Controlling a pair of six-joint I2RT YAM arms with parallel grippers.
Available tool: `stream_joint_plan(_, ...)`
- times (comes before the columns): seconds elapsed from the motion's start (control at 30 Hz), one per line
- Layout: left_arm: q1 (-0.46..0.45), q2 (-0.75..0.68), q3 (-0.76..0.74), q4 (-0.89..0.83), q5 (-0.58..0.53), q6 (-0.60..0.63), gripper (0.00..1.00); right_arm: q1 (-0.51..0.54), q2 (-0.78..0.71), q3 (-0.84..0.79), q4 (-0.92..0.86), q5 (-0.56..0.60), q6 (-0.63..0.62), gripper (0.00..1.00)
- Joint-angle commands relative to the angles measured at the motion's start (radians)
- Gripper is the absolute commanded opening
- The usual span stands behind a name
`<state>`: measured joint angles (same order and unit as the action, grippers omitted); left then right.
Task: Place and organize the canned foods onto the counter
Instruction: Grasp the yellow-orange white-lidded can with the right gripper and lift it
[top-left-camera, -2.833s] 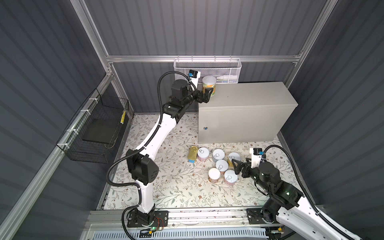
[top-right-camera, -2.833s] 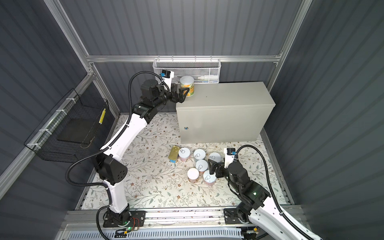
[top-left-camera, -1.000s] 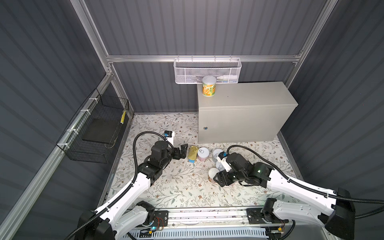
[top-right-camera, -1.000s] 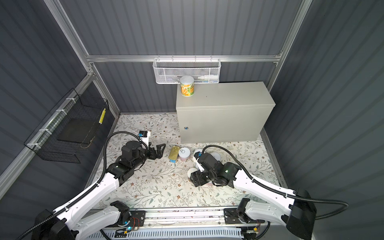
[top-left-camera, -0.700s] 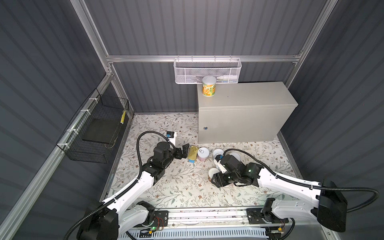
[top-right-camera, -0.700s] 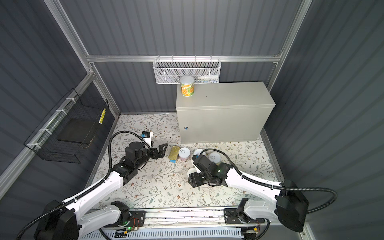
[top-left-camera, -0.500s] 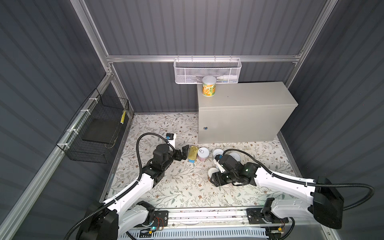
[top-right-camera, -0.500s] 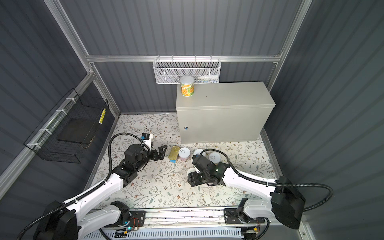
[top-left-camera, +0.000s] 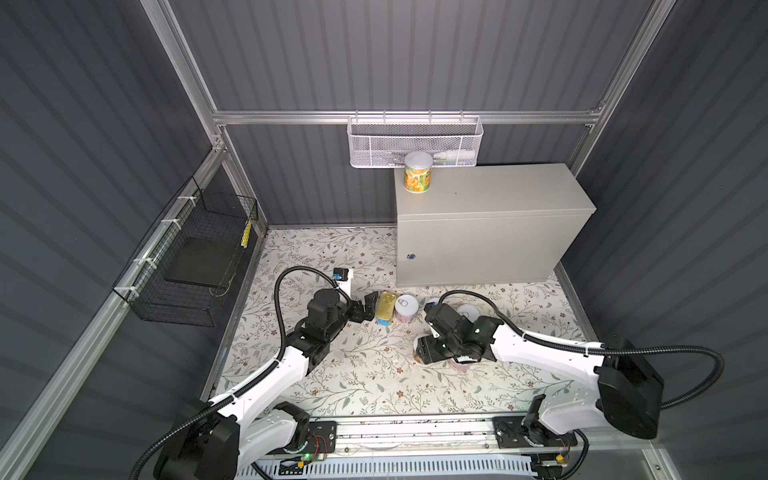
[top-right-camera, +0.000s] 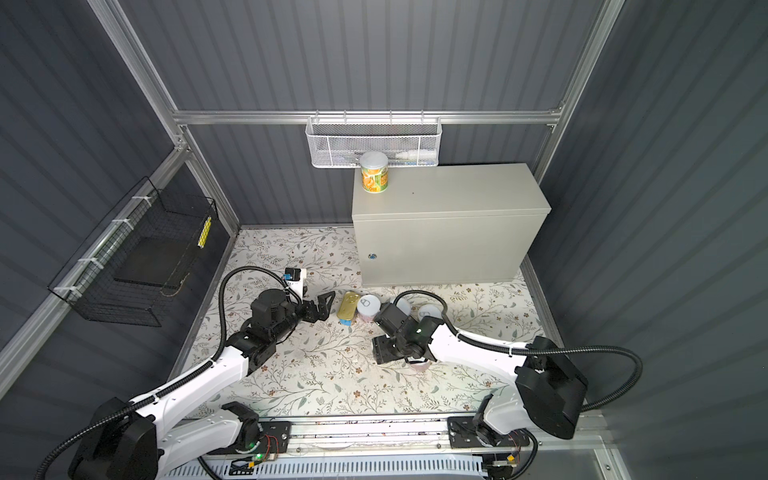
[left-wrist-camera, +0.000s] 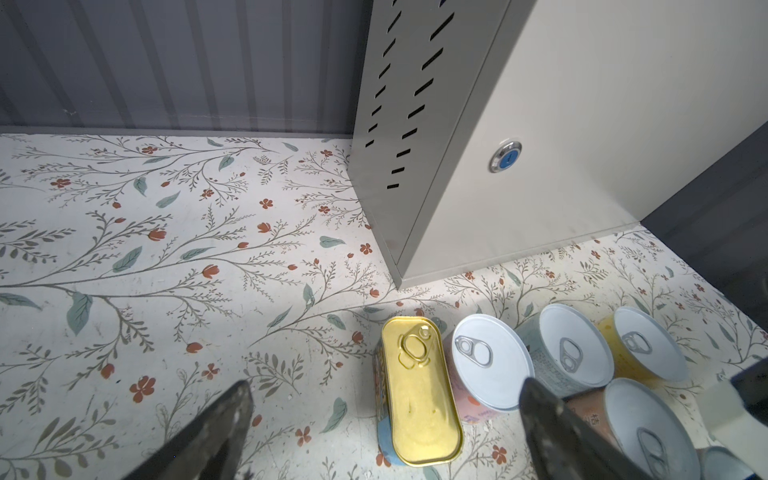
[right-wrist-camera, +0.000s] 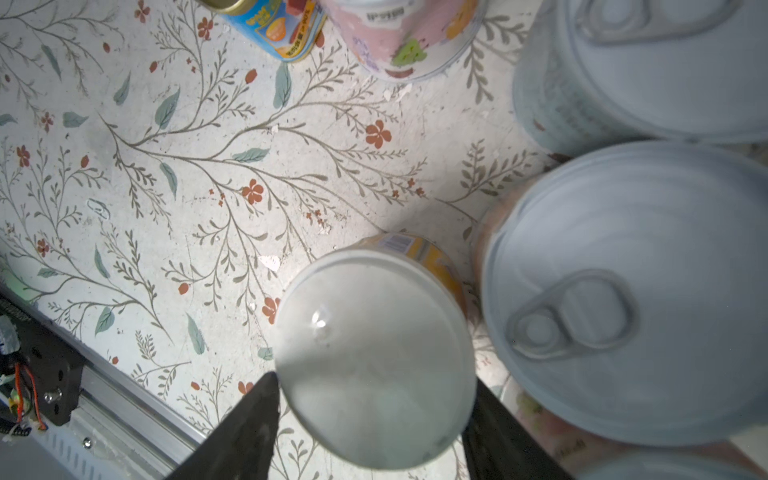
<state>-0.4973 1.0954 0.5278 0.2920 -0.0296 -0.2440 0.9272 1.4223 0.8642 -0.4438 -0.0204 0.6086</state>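
Nearest, the right gripper (top-left-camera: 428, 350) straddles a plain-lidded, yellow-labelled can (right-wrist-camera: 374, 357) on the floral mat (top-left-camera: 353, 374). I cannot tell whether its jaws pinch it. A ring-pull can (right-wrist-camera: 623, 291) crowds one finger (right-wrist-camera: 498, 436). Farther back, the left gripper (top-left-camera: 366, 308), jaws spread wide, faces the gold tin (top-left-camera: 386, 306), which has a pink-labelled can (top-left-camera: 406, 307) just beside it. Beyond them, the counter (top-left-camera: 478, 232) bears one orange-labelled can (top-left-camera: 417, 173) at its rear corner, below the white mesh basket (top-left-camera: 415, 141).

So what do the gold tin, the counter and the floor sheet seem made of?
Gold tin: metal, glossy gold finish, pull ring. Counter: sheet metal, matte grey paint, punched vent slots. Floor sheet: likely printed vinyl or paper; floral pattern, chipped flecks.
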Motion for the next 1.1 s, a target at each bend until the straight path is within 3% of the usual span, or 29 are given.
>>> stream_joint_plan(0.0, 0.003, 0.006, -0.016, 0.006, 0.001, 0.012, 1.00, 0.016, 0.038, 0.053, -0.037, 0.043, -0.027, 0.67)
stream_joint_plan(0.2, 0.003, 0.020, -0.016, 0.002, -0.006, 0.018, 1.00, 0.032, 0.093, 0.100, -0.082, 0.097, -0.045, 0.73)
stream_joint_plan(0.47, 0.003, 0.030, -0.014, 0.000, -0.003, 0.018, 1.00, 0.034, 0.157, 0.156, -0.086, 0.118, -0.078, 0.73)
stream_joint_plan(0.73, 0.003, 0.049, -0.014, 0.007, 0.000, 0.023, 1.00, 0.035, 0.169, 0.177, -0.076, 0.141, -0.076, 0.62)
stream_joint_plan(1.07, 0.003, 0.082, 0.011, -0.012, 0.048, 0.020, 1.00, 0.030, 0.037, 0.183, -0.091, 0.119, -0.105, 0.59)
